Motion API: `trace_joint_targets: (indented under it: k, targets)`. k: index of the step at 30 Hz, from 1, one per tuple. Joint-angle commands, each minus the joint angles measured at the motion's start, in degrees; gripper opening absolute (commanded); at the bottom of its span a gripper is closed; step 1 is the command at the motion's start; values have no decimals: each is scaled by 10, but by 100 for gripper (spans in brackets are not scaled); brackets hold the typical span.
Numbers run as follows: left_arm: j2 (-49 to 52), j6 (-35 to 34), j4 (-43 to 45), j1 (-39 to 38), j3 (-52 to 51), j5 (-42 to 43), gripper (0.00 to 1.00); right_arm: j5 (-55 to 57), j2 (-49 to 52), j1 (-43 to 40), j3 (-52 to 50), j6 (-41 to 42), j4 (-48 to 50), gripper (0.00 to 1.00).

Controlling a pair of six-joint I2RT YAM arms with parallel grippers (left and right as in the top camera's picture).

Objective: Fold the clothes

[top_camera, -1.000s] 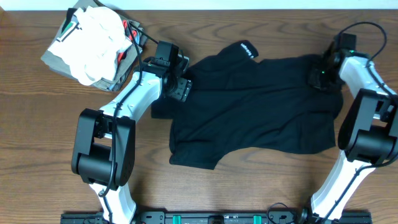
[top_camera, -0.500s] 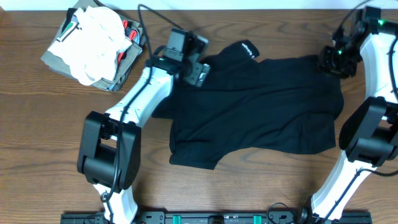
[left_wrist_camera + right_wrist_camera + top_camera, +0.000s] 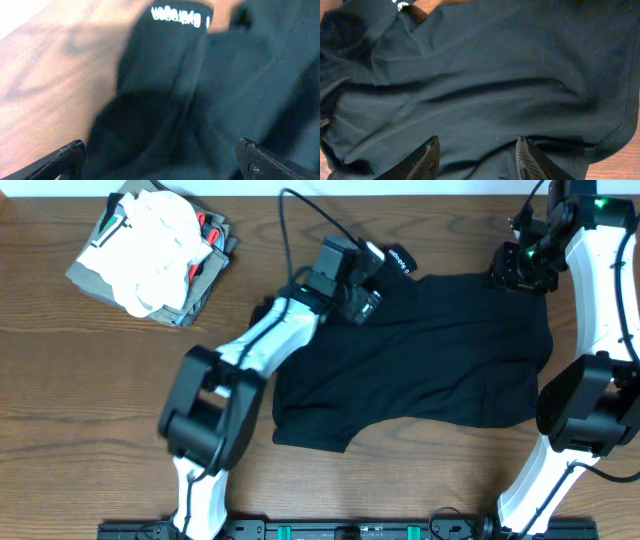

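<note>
One blurred, unreadable white print (image 3: 181, 14) marks the black garment (image 3: 430, 350); both jaws gape empty.

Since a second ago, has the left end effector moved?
Yes. The left end effector has shifted right, away from the folded stack and toward the white logo on the black garment.

Wood table (image 3: 90, 390), black clothes (image 3: 440, 370), garment stack (image 3: 150, 250)

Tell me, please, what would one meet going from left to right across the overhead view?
Stack of folded clothes → left gripper → white logo → right gripper. The black garment spreads beneath both grippers, so it has no single place.
</note>
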Motion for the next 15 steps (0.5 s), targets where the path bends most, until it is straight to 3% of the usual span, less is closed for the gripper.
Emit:
trace_joint_targets:
  k: [1, 15]
  targets:
    - [30, 11, 14, 2, 7, -23, 97, -8, -12, 0, 10, -4, -6, 47]
    - [68, 22, 24, 2, 7, -35, 91, -18, -12, 55, 8, -5, -9, 46]
